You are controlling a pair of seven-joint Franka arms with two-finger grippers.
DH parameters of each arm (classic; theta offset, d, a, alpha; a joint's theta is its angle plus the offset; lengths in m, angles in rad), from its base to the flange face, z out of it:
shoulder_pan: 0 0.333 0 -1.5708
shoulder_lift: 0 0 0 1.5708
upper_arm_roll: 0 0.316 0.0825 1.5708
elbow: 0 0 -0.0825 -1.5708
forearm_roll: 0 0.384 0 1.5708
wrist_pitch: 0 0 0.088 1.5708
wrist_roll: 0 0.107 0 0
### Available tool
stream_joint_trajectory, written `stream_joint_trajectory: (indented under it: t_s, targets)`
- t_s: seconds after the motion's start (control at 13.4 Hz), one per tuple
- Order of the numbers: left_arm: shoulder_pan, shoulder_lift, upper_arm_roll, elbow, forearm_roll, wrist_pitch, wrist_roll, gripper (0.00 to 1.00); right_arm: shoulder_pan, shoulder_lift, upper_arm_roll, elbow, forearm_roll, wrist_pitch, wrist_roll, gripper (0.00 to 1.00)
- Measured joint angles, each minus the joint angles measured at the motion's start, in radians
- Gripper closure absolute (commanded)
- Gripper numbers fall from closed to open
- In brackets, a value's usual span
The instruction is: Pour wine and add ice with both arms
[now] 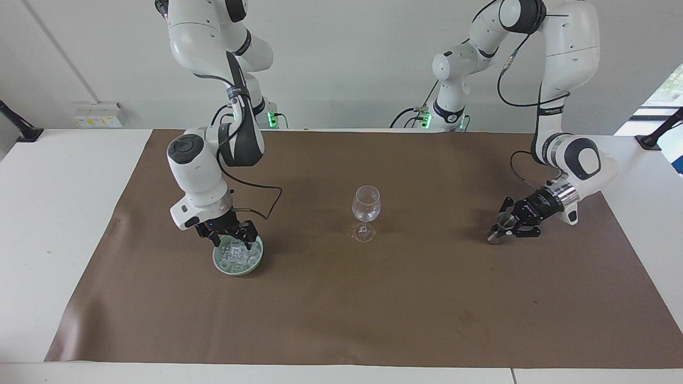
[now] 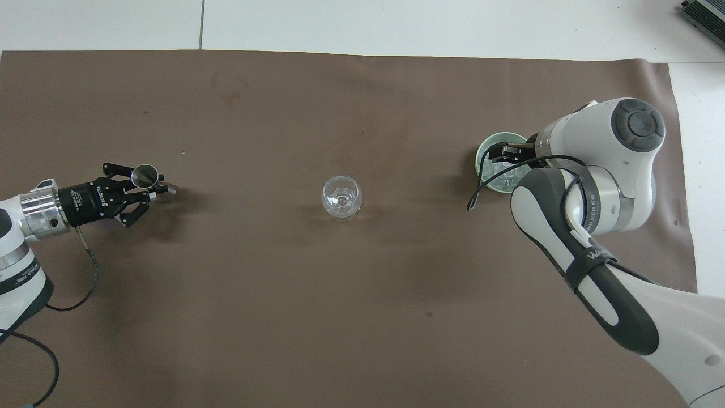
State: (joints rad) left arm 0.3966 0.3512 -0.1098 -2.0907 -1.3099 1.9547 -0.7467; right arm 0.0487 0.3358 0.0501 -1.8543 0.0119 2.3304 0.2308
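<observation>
Ice (image 1: 238,256) lies heaped in a pale green dish (image 1: 257,261) on the brown mat (image 1: 341,309) covering the table (image 1: 58,213), toward the right arm's end, well apart from the wine glass (image 1: 366,205) that stands upright at the mat's middle. The right hand (image 1: 230,239) is down at the dish, its fingers spread wide and their tips right at the heap of cubes; whether they touch a cube cannot be told. The wrist points steeply down over the dish, which suits pinching a cube from above. My judgement is that the picking of a cube is the step in hand, and nothing has been gripped yet.

At the left arm's end, the left hand (image 1: 504,224) is closed on a small metal measuring cup (image 1: 502,219), held low with the cup's foot at or just above the mat. The cup's mouth faces up in the overhead view (image 2: 144,175), so anything in it would stay put. The glass looks nearly empty but for a trace at the bottom, so the pour seems either just done or scarcely begun; I cannot say which. Keeping the cup out at the side leaves the space around the glass free for the right arm.
</observation>
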Motion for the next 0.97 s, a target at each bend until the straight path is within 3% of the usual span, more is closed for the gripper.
stream_joint_trajectory:
  t_s: [0.97]
  targets:
    - [0.002, 0.007, -0.005, -0.009, -0.006, 0.009, 0.010, 1.00, 0.000, 0.019, -0.001, 0.000, -0.019, 0.000, 0.001, 0.45]
